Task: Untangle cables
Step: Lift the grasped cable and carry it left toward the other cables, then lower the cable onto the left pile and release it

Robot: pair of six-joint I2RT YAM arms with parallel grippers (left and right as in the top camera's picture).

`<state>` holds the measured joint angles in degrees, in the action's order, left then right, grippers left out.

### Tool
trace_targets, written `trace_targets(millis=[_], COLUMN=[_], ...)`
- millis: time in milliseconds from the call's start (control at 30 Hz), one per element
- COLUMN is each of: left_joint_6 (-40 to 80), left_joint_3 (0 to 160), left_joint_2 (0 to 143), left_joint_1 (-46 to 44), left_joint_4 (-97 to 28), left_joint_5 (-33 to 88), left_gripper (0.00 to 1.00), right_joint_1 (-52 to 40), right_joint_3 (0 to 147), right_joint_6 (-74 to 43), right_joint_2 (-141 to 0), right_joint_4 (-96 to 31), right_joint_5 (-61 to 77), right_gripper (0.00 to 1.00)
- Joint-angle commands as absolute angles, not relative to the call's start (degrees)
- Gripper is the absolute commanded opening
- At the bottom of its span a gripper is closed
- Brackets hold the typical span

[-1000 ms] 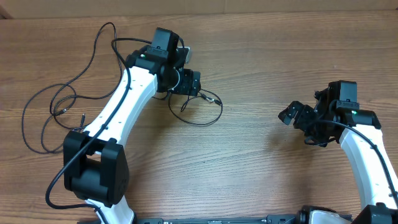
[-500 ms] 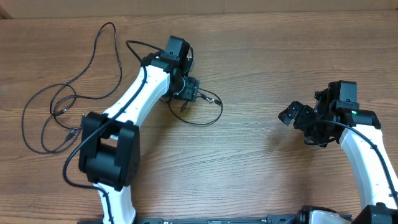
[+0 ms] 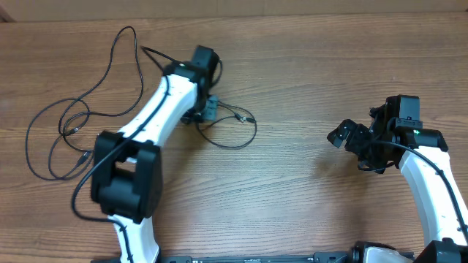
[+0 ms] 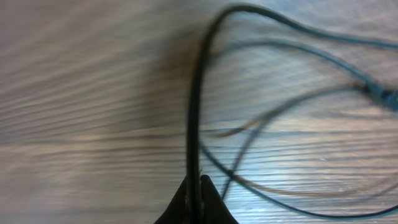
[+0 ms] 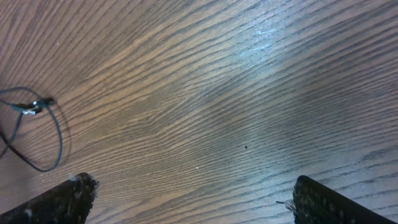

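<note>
Clearly early | left gripper (image 3: 210,108) pinching one strand of the cables (image 4: 193,99), little loop at 11 o'clock from table (image 3: 292,212) centre | bigger loops at 9 o'clock (crossing each other) | right gripper (image 3: 342,136) spread wide, empty, at 3 o'clock | nearly all untangling left, I judge.

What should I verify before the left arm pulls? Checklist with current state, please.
1. Left hand shut on a cable strand: ok, the strand rises from between closed fingertips.
2. Only one strand pinched: cannot tell, the wrist view is blurred and others cross close by.
3. Right hand open, holding nothing: ok.
4. Right hand near enough to pin the small loop: not ok, it hangs over bare table, apart from it.
5. Large loops at the table's left free of crossings: not ok, they overlap.
</note>
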<state>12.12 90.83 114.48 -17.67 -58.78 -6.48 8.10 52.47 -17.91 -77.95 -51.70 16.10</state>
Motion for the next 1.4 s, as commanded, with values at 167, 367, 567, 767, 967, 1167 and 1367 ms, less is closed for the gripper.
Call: trace_targets(millis=[167,367,567,767,967,1167,1367], left_joint_6=[14.8,14.8,14.9,15.0,15.0,15.1,15.9], left_joint_3=[99.3,101.3,101.3,101.2,101.0,101.0,101.0], left_joint_2=[97.2,87.3,82.9,83.3,83.4,84.5,87.5], left_joint_1=[-6.0,5.2,18.3,24.4,27.0,27.8,28.5], left_joint_4=[-61.5,-59.8,-60.0,-62.8,-62.3,-59.9,-58.7], left_joint_5=[-11.1,-11.2,-11.1,-11.2,-11.2,-17.1,-18.8], left_gripper=[0.04,0.04,0.04,0.04,0.05,0.08,0.04], right_joint_1=[7.7,7.7,7.7,7.7,7.7,7.7,7.7], right_joint_3=[52.5,52.5,52.5,52.5,52.5,52.5,52.5], right_joint_6=[-17.5,-17.5,-17.5,-17.5,-17.5,-17.5,-17.5], right_joint_2=[-78.2,-78.2,-78.2,-78.2,-78.2,-78.2,-78.2], right_joint_4=[-51.5,-51.5,-51.5,-51.5,-51.6,-51.6,-51.8], right_joint_5=[16.2,16.1,16.2,16.2,16.2,16.2,16.2], right_gripper=[1.00,1.00,1.00,1.00,1.00,1.00,1.00])
